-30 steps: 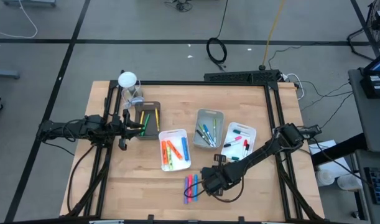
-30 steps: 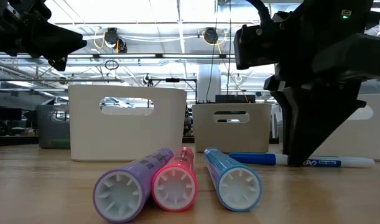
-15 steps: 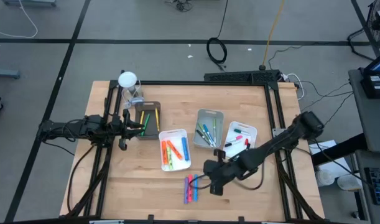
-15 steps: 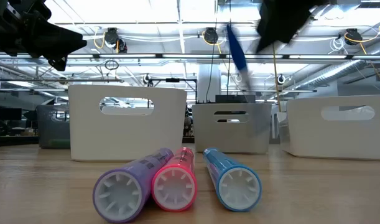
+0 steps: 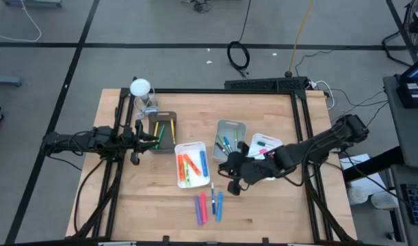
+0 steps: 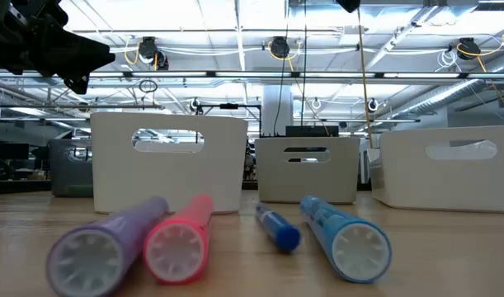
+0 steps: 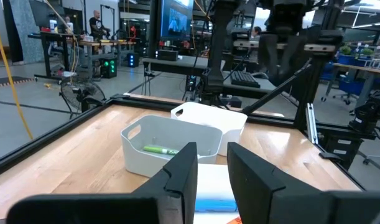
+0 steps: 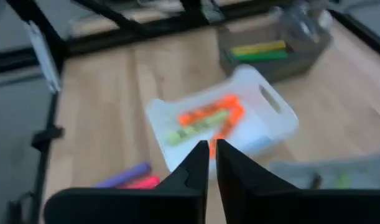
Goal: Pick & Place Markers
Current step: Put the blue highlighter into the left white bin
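Observation:
Near the table's front edge lie a purple marker (image 5: pixel 198 210), a pink marker (image 5: pixel 204 206), a slim blue marker (image 5: pixel 213 193) and a thick blue marker (image 5: pixel 219 206), all flat on the wood. In the low view the slim one (image 6: pixel 278 228) rests between the pink marker (image 6: pixel 179 241) and the thick blue marker (image 6: pixel 344 239). My right gripper (image 5: pixel 230 177) hangs high above the table beside the trays, slanting down, shut and holding nothing (image 8: pixel 208 153). My left gripper (image 7: pixel 212 169) waits at the left edge, level and open, with nothing between its fingers.
A white tray (image 5: pixel 193 179) holds orange, green and blue markers. A grey tray (image 5: pixel 230 125) holds blue and green ones. Another white tray (image 5: pixel 265 139) is partly under my right arm. A dark tray (image 5: pixel 162 117) with yellow and green markers sits by my left gripper.
My right gripper has risen from the table's front area toward the trays, tipping from pointing down to a shallower slant. It lifted the slim blue marker, which has since fallen among the thick markers. These have spread apart, the purple and pink to the left, the blue to the right.

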Controlling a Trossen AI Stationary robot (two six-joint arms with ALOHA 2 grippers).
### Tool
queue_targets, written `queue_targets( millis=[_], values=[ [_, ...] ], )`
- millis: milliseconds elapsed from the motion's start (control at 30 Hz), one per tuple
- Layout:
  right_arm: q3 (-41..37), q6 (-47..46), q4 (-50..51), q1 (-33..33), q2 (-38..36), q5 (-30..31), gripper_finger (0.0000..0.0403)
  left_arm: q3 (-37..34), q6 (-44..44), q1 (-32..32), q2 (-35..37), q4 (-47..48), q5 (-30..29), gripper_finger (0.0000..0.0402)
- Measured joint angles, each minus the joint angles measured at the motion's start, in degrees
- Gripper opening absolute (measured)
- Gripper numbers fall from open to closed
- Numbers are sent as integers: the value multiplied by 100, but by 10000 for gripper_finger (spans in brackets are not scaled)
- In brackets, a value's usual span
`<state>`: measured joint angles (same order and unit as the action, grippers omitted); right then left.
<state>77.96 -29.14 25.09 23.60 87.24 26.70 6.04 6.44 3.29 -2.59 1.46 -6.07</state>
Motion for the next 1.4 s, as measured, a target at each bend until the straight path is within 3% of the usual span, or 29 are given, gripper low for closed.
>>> queue_targets(
  millis=[300, 633, 833, 967, 1100, 1167, 1267, 1400],
  values=[
    [-1038, 761, -2108, 63, 55, -402, 62, 0, 1, 0, -2, 2, 0, 90],
    [-2749, 706, -4383, 72, 66, -1078, 129, 0, 2, 0, -1, 1, 0, 90],
    [-2964, 736, -4434, 225, 164, -1180, 145, 0, 0, 0, -1, 2, 0, 90],
    [-2669, 762, -4367, 464, 593, -1178, 151, 0, 0, 0, -1, 1, 0, 90],
    [-1621, 1205, -4065, 813, 1536, -1197, 154, 0, 0, 0, 0, 2, 0, 90],
    [-781, 1771, -3344, 971, 2148, -1202, 157, 0, 1, 0, -2, 2, 0, 90],
    [444, 2662, -1502, 1112, 2879, -1157, 164, 0, 0, 0, -2, 1, 0, 90],
    [1514, 3116, 395, 1124, 3556, -880, 174, 0, 2, 0, -2, 2, 0, 90]
  ],
)
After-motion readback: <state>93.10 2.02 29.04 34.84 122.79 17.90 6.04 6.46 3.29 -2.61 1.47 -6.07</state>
